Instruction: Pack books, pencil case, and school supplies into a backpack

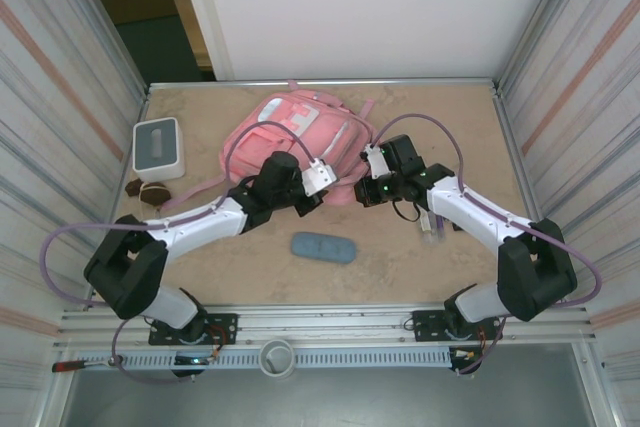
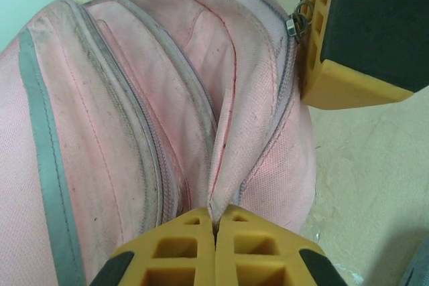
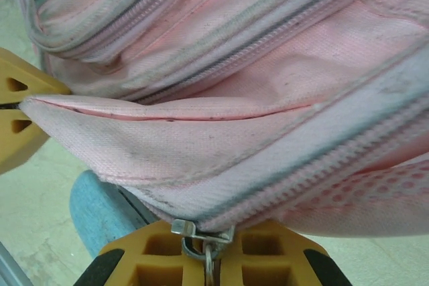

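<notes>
Your left gripper [image 2: 216, 231] pinches the near edge of the backpack [image 2: 134, 98] to anchor it while your right gripper [image 3: 208, 249] clamps the zipper pull [image 3: 201, 234], likely to unzip it.

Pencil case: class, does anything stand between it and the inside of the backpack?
Yes. The zip on the backpack looks shut along the stretch in view, so no opening shows. The right fingers pinch the zipper pull, the left fingers a fabric fold; the pencil case lies outside on the table.
</notes>
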Robot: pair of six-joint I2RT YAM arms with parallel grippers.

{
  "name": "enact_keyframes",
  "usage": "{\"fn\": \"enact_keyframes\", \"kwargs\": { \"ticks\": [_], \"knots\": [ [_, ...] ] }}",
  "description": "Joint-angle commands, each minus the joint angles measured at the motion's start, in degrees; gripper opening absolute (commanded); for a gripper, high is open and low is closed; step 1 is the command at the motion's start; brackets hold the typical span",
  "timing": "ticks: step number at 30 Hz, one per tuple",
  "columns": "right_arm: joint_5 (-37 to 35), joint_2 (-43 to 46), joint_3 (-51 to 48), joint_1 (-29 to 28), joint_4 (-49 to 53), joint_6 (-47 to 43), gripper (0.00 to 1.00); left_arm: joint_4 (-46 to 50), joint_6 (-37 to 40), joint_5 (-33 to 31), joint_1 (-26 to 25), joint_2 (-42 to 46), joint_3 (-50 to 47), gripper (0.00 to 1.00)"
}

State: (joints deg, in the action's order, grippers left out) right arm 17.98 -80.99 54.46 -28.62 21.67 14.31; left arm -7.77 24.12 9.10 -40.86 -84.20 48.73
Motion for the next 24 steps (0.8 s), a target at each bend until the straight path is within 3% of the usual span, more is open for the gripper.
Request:
{"fn": "enact_keyframes", "kwargs": {
  "ticks": [1, 15, 21, 24],
  "knots": [
    [-4.33, 0.6, 1.79, 2.43, 7.92, -1.65, 0.0, 0.09, -0.37, -5.71, 4.6, 3.81, -2.44, 0.0],
    [-9.36, -6.77, 9.19, 2.85, 15.01, 0.17, 0.0, -1.36, -0.09, -4.4, 7.23, 6.93, -6.18, 0.0],
    [-4.44, -8.03, 10.24, 2.05, 12.65, 1.75, 0.0, -1.21, -0.89, -3.94, 8.08, 8.0, -7.6, 0.0],
    [-0.55, -7.35, 9.92, 1.13, 9.52, 3.27, 0.0, 0.64, -2.28, -1.99, 7.77, 7.91, -6.9, 0.14]
  ]
}}
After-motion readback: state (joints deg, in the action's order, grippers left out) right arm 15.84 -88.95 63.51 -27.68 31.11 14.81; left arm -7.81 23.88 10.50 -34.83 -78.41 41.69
